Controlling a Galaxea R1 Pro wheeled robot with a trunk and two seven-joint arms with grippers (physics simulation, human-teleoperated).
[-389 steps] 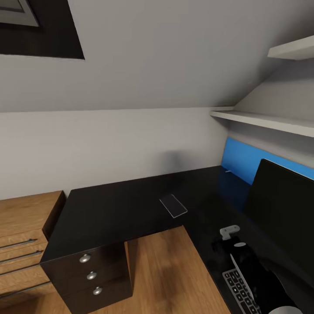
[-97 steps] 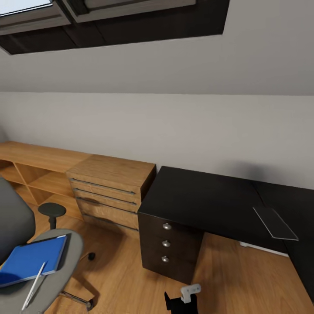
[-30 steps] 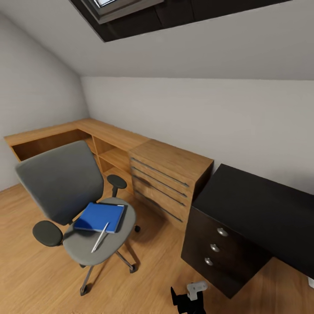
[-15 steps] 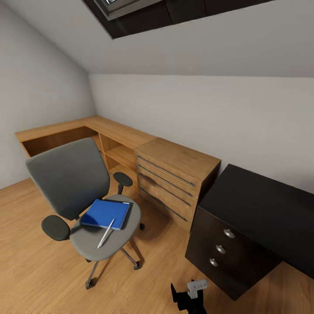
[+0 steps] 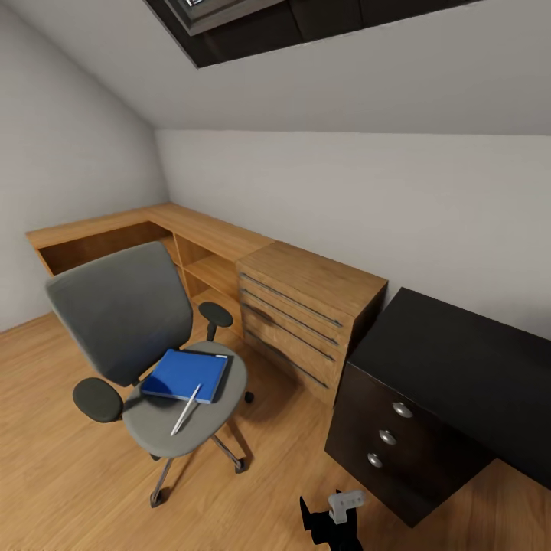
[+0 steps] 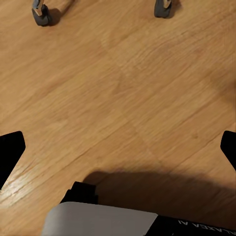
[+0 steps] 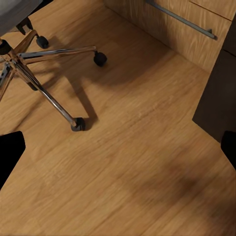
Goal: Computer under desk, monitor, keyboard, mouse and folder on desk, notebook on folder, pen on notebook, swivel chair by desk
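Left end effector (image 6: 118,147) hung over bare wood floor (image 6: 123,88) with its fingertips spread wide apart, nothing between them; two chair casters (image 6: 42,12) showed at the far edge of that wrist view. Right end effector (image 7: 118,147) likewise stood open and empty above the floor, with the chair's chrome base (image 7: 34,78) and casters ahead of it and the foot of the wooden drawer unit (image 7: 187,24) beyond.

From the head view, the swivel chair (image 5: 126,321) stood at about 9 o'clock, well apart from the black desk (image 5: 467,367), which sat at about 3 o'clock with three round-knobbed drawers (image 5: 386,438) in its near end. Blue folder (image 5: 186,375) lay flat on the chair seat. Pen (image 5: 186,409) lay on the seat with its upper end resting on the folder's near edge. Wooden drawer unit (image 5: 306,321) stood between chair and desk, a narrow gap from the desk's end. A small part of the robot (image 5: 337,516) showed at 6 o'clock.
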